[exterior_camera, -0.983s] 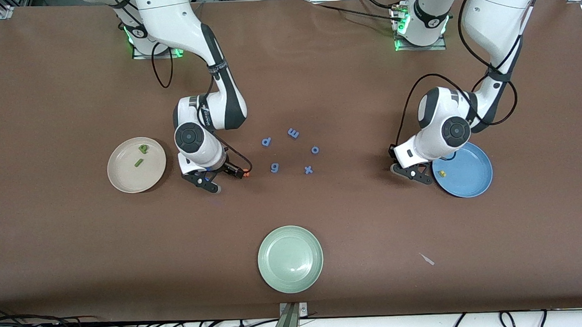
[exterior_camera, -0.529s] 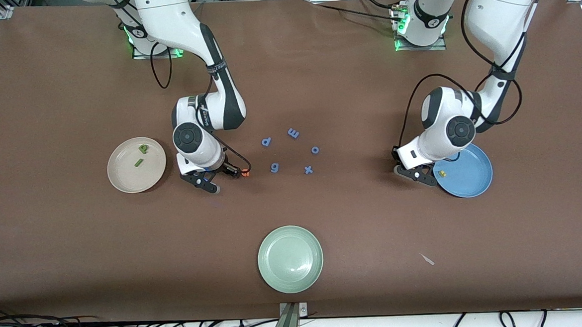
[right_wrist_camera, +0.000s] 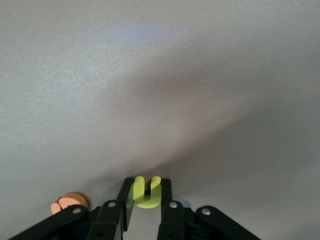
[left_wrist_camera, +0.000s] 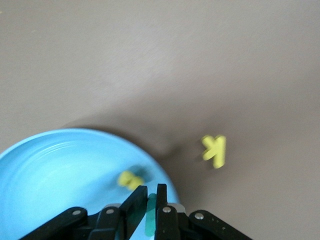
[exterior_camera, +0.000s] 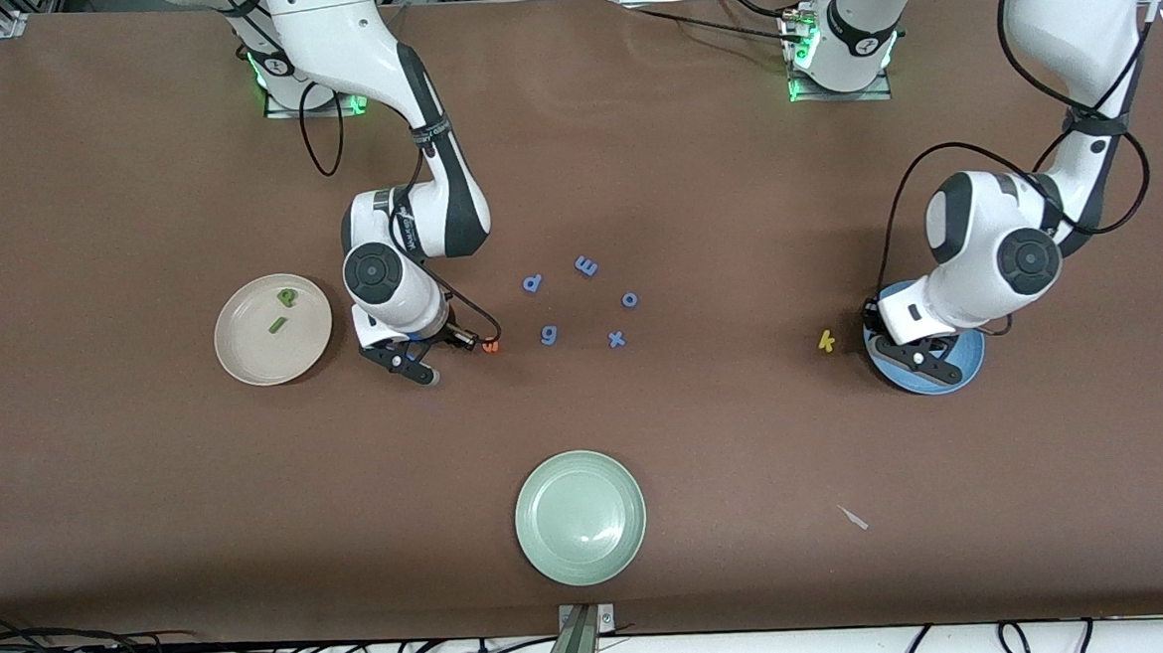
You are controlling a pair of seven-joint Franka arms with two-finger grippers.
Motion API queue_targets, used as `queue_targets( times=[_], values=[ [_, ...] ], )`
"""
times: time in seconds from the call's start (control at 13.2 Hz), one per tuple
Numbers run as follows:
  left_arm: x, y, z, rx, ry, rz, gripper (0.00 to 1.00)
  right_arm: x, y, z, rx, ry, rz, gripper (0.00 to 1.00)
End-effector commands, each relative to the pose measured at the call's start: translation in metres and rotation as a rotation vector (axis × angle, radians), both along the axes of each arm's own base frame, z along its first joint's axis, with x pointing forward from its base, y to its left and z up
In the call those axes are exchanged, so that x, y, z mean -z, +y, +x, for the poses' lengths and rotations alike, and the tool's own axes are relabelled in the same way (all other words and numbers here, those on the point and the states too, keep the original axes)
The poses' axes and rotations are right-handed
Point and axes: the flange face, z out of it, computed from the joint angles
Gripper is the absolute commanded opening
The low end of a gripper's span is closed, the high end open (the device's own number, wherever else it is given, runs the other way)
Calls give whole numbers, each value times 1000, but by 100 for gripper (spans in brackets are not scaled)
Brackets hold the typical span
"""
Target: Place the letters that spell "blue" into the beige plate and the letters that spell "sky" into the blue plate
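Table: flat brown matte surface.
Beige plate: round, shallow, smooth cream dish toward the right arm's end of the table.
In the beige plate: a green "b" and a green stick-like "l", both small flat foam cut-outs lying apart.
Right gripper: low over the table just beside the beige plate, its black fingers pinching a yellow "u" between them, the letter's prongs sticking out past the tips.
Orange "e": rounded foam piece on the table just beside the right gripper's fingers, not in any plate.
Blue plate: round, shallow, glossy medium-blue dish at the left arm's end of the table.
In the blue plate: a small yellow letter, blurred, so I cannot read its shape.
Left gripper: over the blue plate, fingers pressed on a thin teal piece, mostly hidden between them.
Yellow "k": flat foam, on the bare table near the blue plate's rim, outside it.
Blue letters: "p", "m", "o", "g" and "x" lie loosely clustered mid-table.
Pale green plate: round, glossy, nearest the front camera.
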Motion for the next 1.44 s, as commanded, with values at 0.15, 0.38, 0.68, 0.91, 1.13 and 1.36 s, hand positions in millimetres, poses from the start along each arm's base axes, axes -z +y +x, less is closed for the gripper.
queue_targets(
  times=[0.15, 0.38, 0.68, 0.91, 1.13, 1.36],
  values=[
    [10, 8, -2, 62, 14, 2, 73, -8, -1, -7, -35, 7, 25, 2],
    [6, 4, 0, 43, 7, -1, 77, -12, -1, -3, -38, 3, 29, 0],
    [3, -52, 3, -16, -1, -24, 76, -39, -19, 15, -62, 62, 27, 0],
    [14, -88, 5, -1, -29, -38, 73, -58, -72, 21, -246, 191, 37, 0],
    [24, -89, 4, 3, -39, -40, 72, -77, -136, 26, -361, 246, 59, 0],
    [35, -91, 3, 16, -56, -43, 71, -80, -170, 13, -424, 269, 46, 0]
  ],
)
